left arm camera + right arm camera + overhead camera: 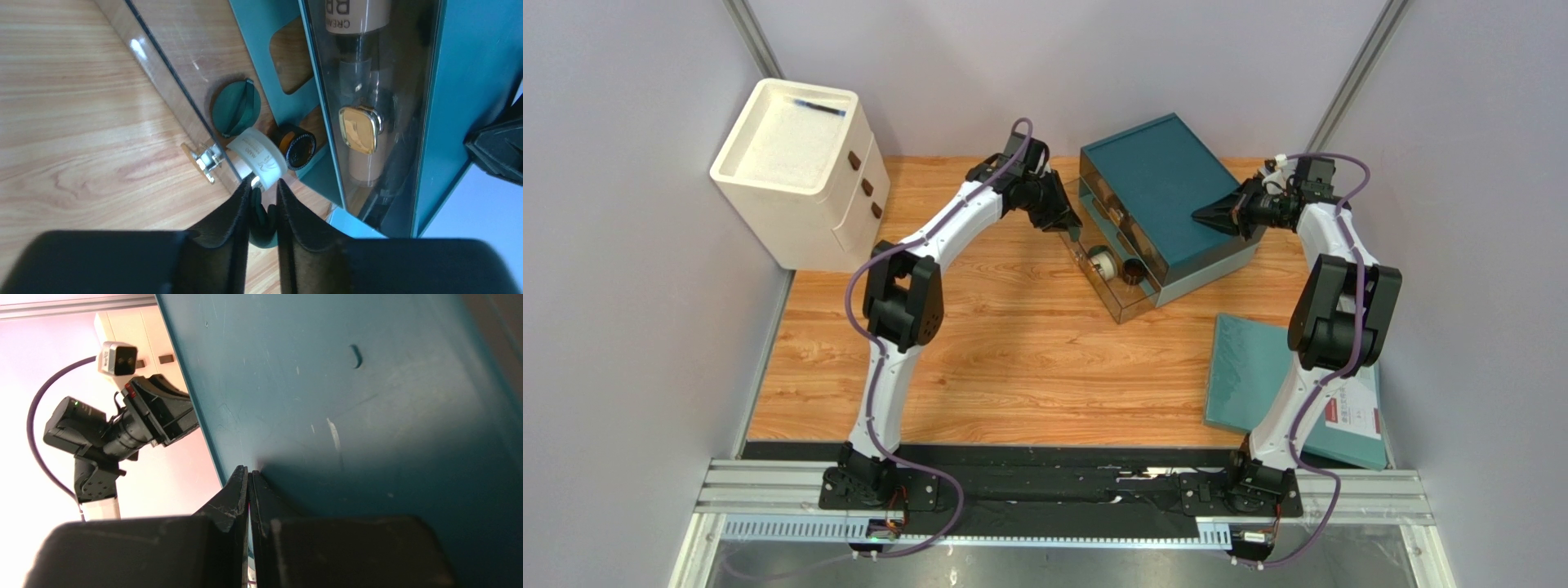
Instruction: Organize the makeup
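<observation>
The teal drawer box [1161, 184] stands at the back, its lowest clear drawer [1120, 288] pulled out. In that drawer lie a white jar [258, 158], a dark round jar [298, 147] and a dark green disc [235, 110]. A peach tube [359, 15] and a gold-capped bottle [359, 128] rest in the drawer above. My left gripper [265, 184] hovers over the open drawer, tips by the white jar, shut on another dark green disc [265, 217]. My right gripper [250, 473] is shut and empty, pressed against the box's top.
A white drawer cabinet [799, 172] stands at the back left corner. A flat teal panel [1271, 380] with a card lies at the right near the right arm. The drawer's clear front carries a small gold handle [205, 160].
</observation>
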